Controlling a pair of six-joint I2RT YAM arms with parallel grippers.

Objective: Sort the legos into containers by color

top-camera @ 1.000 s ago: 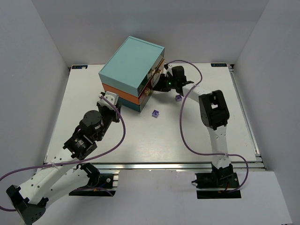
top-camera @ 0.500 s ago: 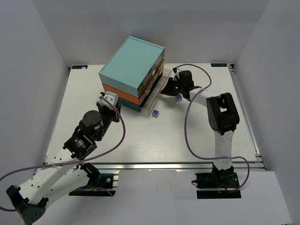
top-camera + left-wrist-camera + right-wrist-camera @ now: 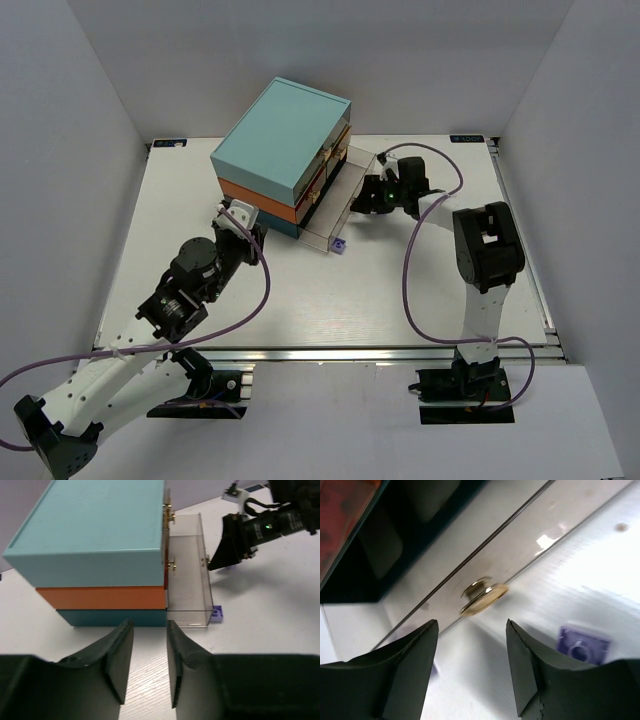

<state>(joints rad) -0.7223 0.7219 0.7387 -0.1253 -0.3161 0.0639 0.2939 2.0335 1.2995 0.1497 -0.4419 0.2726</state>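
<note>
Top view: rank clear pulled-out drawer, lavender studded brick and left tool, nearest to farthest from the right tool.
1. Clear pulled-out drawer, beside the right tool.
2. Lavender studded brick, at the drawer's near corner.
3. Left tool, near corner of the teal-topped chest.

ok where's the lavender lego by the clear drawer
In the top view the lavender lego lies on the table, right at the near front corner of the pulled-out clear drawer.

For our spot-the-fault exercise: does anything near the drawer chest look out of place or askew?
Yes. The clear bottom drawer is pulled far out, yet one lavender brick lies on the table by its front corner and a second lavender brick near its knob, both outside it. Nothing looks damaged.
</note>
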